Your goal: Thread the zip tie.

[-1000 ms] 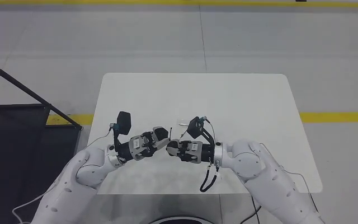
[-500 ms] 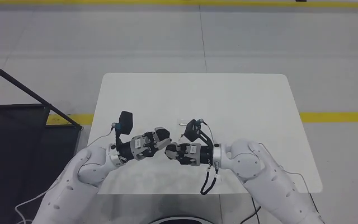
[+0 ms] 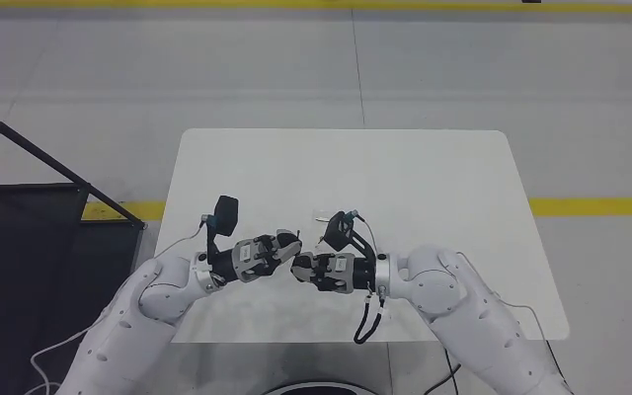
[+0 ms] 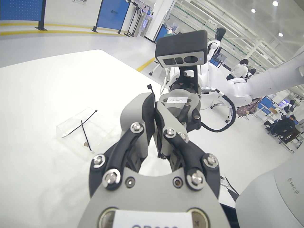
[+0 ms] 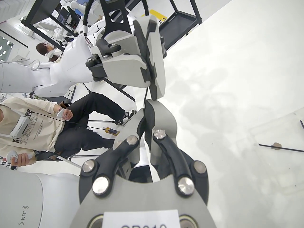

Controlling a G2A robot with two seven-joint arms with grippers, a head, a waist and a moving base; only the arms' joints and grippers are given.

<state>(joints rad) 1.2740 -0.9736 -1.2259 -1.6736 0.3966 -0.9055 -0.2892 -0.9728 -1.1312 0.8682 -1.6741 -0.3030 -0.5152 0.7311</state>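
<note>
My zip tie point(image 4: 149, 87) is thin and black. It is pinched upright between the pads of my left claw point(image 4: 153, 100) above the table, with its small square head poking out past the tips. Below the pads, the strap crosses a short gap into my right claw point(image 5: 145, 106), whose tips close on it. Two spare ties point(image 4: 83, 129) lie crossed on the table.

L gripper point(image 3: 288, 240) & R gripper point(image 3: 302, 265) tip-to-tip, lower centre of top view; both pinched closed, L on zip tie point(image 4: 150, 90).
</note>
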